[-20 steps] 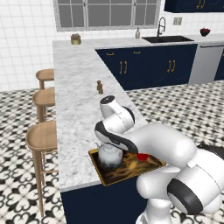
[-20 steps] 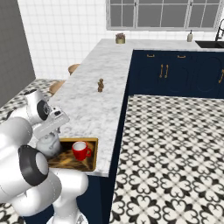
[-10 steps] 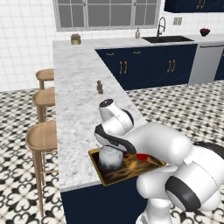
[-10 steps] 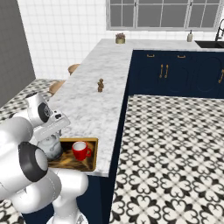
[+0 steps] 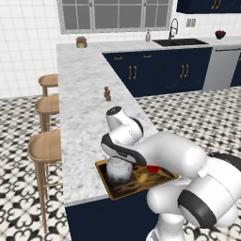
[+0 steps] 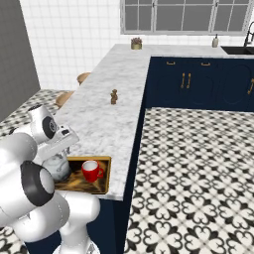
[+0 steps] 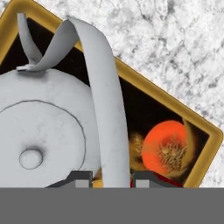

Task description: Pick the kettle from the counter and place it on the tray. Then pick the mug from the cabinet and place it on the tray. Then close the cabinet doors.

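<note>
The silver-grey kettle (image 5: 117, 172) (image 6: 57, 166) (image 7: 43, 131) stands on the left part of the gold-rimmed tray (image 5: 104, 180) (image 6: 102, 173) (image 7: 175, 101), at the near end of the marbled counter (image 5: 84, 103). My gripper (image 7: 112, 178) hangs just above it, open, a fingertip on each side of the arched handle (image 7: 103, 96) with a thin gap. The red mug (image 6: 92, 170) (image 5: 153, 168) stands upright on the tray to the kettle's right. The cabinet and its doors are in view.
A small brown pepper mill (image 5: 108, 93) (image 6: 114, 96) stands mid-counter. Several wooden stools (image 5: 44, 146) line the counter's left side. The tray lies close to the counter's front edge. A sink (image 5: 181, 42) and a potted plant (image 5: 81, 42) are far back.
The kettle has come down a little and rests on the tray. My fingers have parted off its handle.
</note>
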